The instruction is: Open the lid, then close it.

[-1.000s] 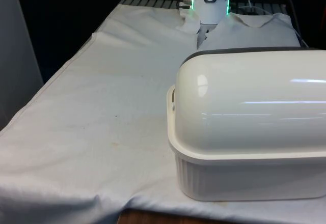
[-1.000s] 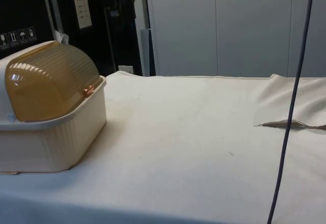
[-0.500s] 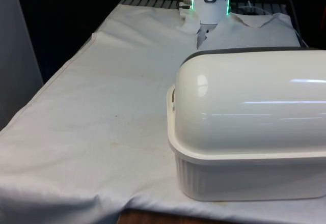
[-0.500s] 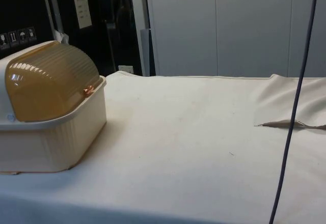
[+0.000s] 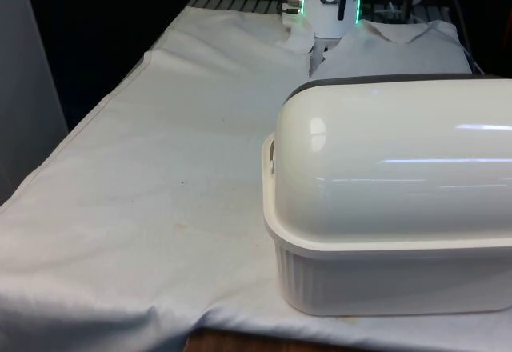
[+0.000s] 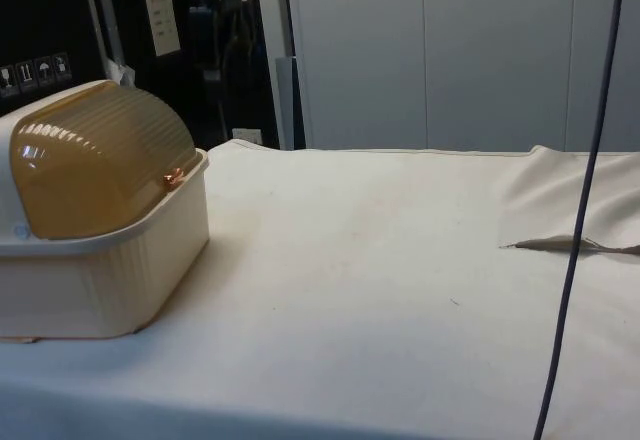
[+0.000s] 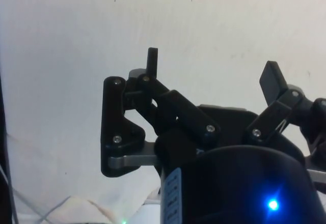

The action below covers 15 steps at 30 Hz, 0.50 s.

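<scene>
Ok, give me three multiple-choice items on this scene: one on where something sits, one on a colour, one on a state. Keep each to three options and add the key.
1. In the front view, where does the cream plastic bread box stand?
A. at the front view's left
B. at the front view's right
C. at the far end, beside the robot

2. What colour is the box's ribbed roll-top lid in the side view?
A. translucent amber
B. dark blue
C. bright green

3. How does the lid sit?
A. rolled fully back
B. taken off, on the cloth
C. closed over the base

Key: 1 B, the cream plastic bread box fills the near right of the white cloth. 2 A, the ribbed roll-top lid shows amber. 3 C, its lower edge meets the base's rim, while the black gripper has its fingers spread apart over bare cloth.
</scene>
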Tool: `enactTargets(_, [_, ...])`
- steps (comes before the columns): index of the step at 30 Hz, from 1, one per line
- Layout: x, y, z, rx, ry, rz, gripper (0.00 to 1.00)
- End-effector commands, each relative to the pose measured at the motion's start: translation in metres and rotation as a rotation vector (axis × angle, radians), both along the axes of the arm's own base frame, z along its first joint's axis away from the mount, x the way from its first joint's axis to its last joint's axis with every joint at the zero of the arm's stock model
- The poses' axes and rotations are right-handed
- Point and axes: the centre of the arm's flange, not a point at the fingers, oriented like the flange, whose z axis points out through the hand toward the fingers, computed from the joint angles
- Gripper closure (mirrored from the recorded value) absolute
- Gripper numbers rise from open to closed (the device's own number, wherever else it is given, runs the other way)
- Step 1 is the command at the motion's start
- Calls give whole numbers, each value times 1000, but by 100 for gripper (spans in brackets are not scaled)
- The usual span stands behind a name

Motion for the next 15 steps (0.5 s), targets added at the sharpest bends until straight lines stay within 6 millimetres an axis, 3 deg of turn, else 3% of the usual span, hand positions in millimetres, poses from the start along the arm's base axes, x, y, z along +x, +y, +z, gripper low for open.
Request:
enactTargets(1, [3,0,-3,7,-6,2,0])
enactTargets(15, [10,2,-27,7,-37,4,0])
